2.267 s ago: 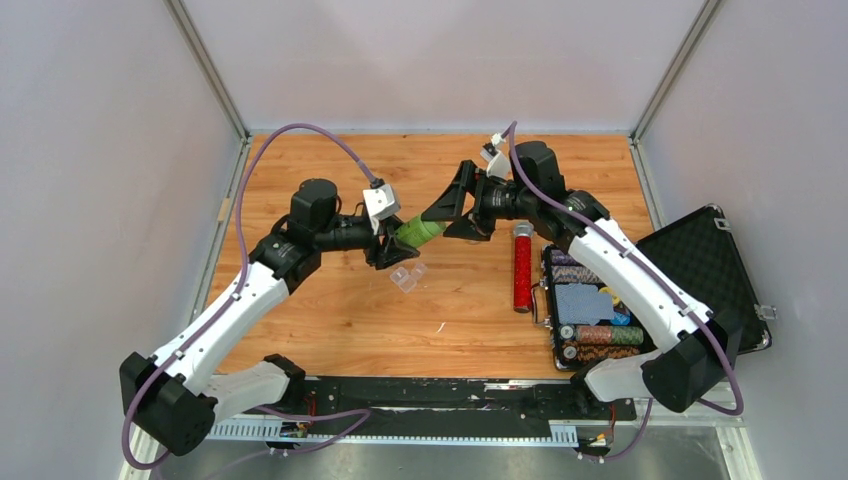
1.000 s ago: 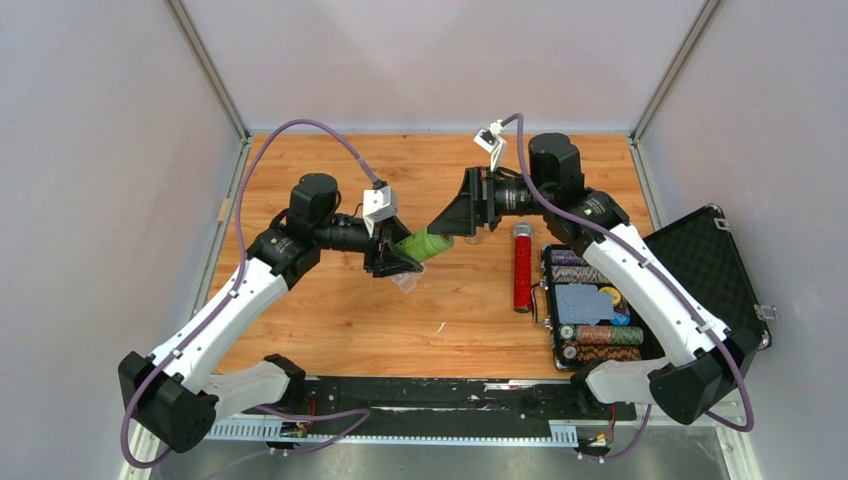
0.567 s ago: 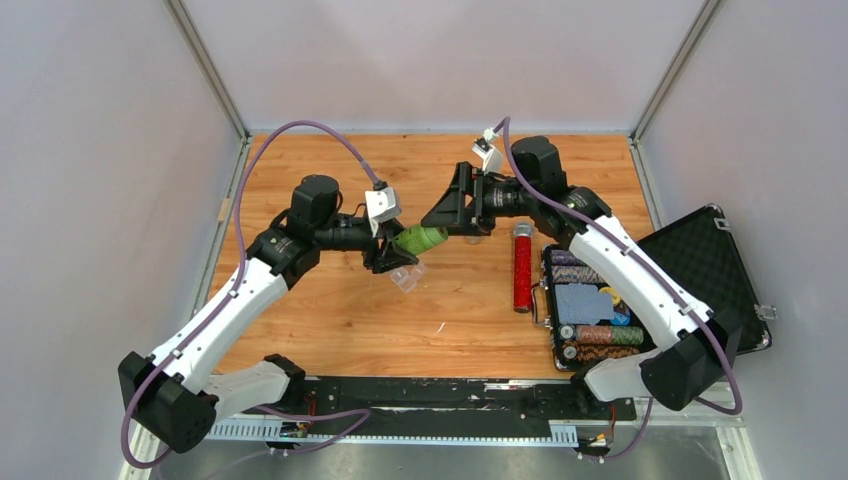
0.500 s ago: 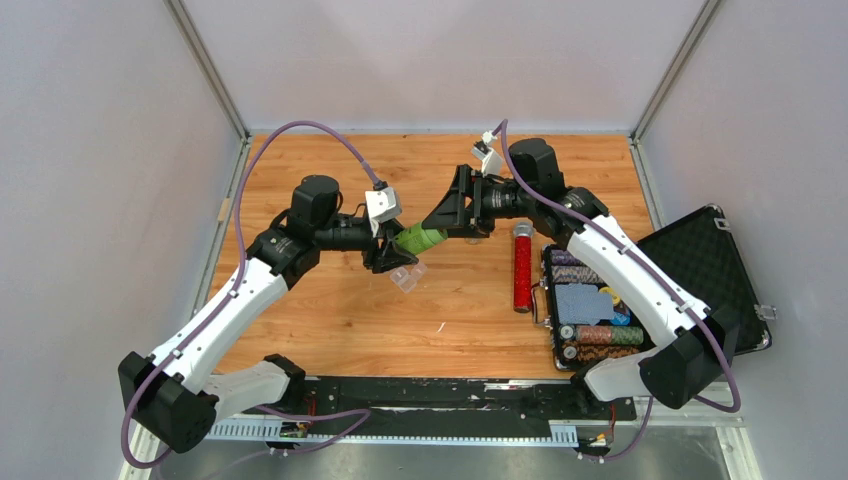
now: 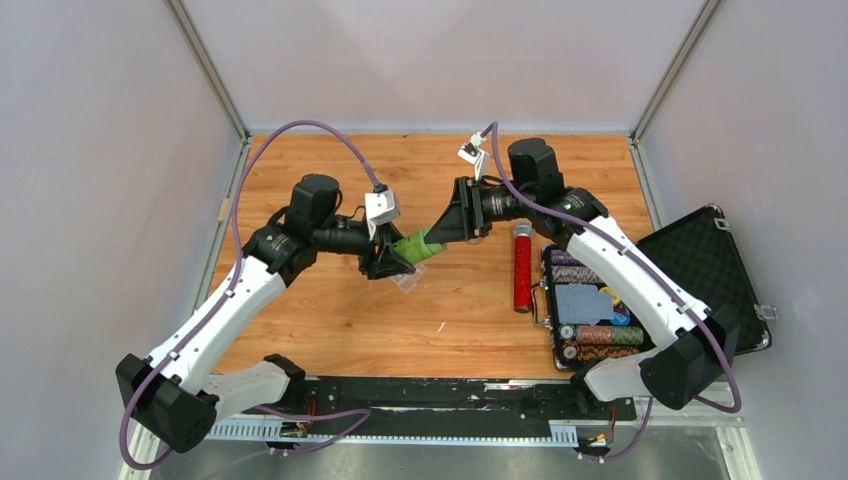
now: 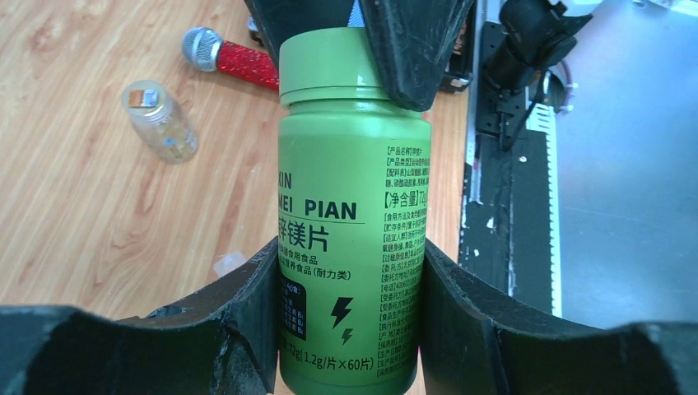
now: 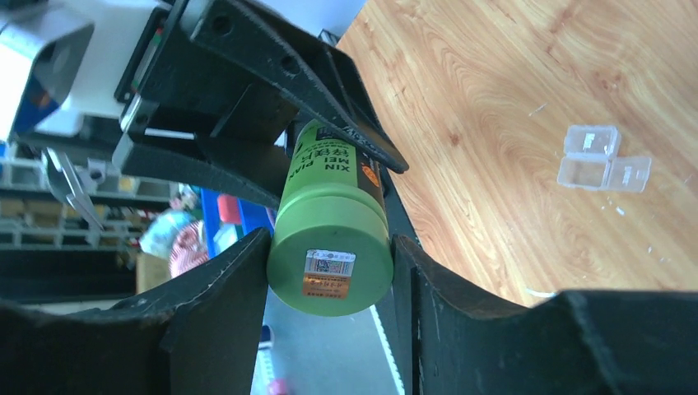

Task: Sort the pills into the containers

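The wooden table [image 5: 330, 320] carries one open black case [image 5: 700, 265] at the right, with rolls of poker chips [image 5: 598, 335] in its near half; their number cannot be told. Two arms meet over the middle of the table. One red tube [image 5: 522, 268] lies just left of the case, its silver end pointing far.

One green bottle [image 6: 354, 214] hangs in the air between the grippers. The left gripper [image 6: 350, 247] is clamped on its body, a finger [image 6: 234, 329] pressed to each side. The right gripper [image 7: 329, 243] is closed on its cap, the fingers [image 7: 218, 309] tight against the cap's rim.

One small clear jar [image 6: 160, 121] lies on the table near the tube's silver end, seen only from the left wrist.

One clear box [image 7: 603, 158] lies flat on the table, showing as joined clear squares. In the top view the box [image 5: 406, 283] peeks out just near of the left gripper [image 5: 395, 262], below the held bottle [image 5: 415, 247], and neither that gripper nor the right gripper [image 5: 440, 232] touches it.
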`<state>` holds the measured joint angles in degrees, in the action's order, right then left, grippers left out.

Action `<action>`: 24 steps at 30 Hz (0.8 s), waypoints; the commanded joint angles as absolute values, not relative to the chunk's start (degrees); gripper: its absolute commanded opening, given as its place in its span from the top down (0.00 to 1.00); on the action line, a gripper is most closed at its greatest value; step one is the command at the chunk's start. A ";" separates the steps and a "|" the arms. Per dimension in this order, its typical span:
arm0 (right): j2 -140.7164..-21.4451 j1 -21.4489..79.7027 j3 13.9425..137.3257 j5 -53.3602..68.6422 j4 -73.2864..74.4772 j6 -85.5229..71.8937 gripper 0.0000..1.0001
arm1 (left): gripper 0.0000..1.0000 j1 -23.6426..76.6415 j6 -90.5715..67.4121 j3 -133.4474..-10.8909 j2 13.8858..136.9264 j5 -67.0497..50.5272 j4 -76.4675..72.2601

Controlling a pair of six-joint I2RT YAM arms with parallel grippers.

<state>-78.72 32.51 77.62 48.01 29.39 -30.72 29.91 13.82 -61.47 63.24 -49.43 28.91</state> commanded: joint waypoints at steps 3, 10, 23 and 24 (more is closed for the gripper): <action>-75.76 32.61 78.43 54.60 25.65 -16.72 0.71 | 1.00 29.86 15.01 -64.87 62.55 -57.09 29.73; -76.48 32.61 79.09 44.75 26.80 -32.36 0.00 | 1.00 29.90 15.66 -63.33 60.38 -48.34 25.80; -79.00 33.34 78.54 41.18 28.99 -48.37 0.28 | 1.00 29.87 19.22 -63.26 60.24 -40.59 26.28; -78.98 33.39 78.60 41.63 28.45 -48.15 0.30 | 1.00 29.88 19.17 -63.27 60.28 -40.64 26.37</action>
<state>-79.64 33.15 76.86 42.44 30.09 -45.69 29.89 17.37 -62.17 61.43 -41.04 28.62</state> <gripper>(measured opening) 0.734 0.596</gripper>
